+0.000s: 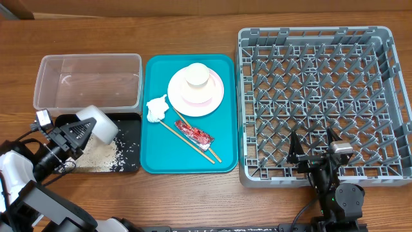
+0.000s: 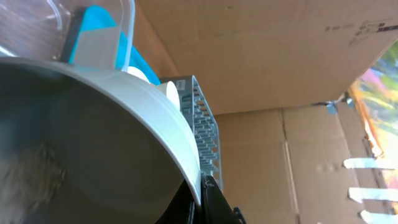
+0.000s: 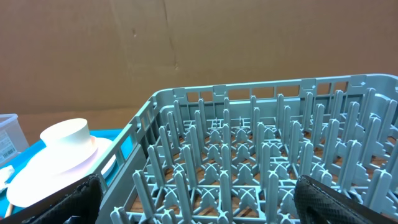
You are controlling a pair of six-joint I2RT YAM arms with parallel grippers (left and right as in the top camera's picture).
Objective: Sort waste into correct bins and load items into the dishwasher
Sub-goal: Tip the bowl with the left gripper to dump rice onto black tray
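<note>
My left gripper [image 1: 82, 132] is shut on the rim of a white bowl [image 1: 100, 122] and holds it tipped over the black tray [image 1: 129, 122], where loose rice grains [image 1: 109, 154] lie. The bowl fills the lower left of the left wrist view [image 2: 93, 137]. A white plate [image 1: 215, 93] with an upturned white cup [image 1: 196, 76] sits on the teal tray [image 1: 225, 158], beside a crumpled napkin [image 1: 156, 108], a red wrapper [image 1: 194, 133] and chopsticks [image 1: 209, 151]. My right gripper [image 1: 313, 150] is open and empty over the front of the grey dish rack [image 1: 322, 96].
The clear tub [image 1: 87, 80] stands behind the black tray. The rack's upright pegs [image 3: 249, 162] fill the right wrist view, with the plate and cup [image 3: 62, 155] to their left. Cardboard walls stand behind the table.
</note>
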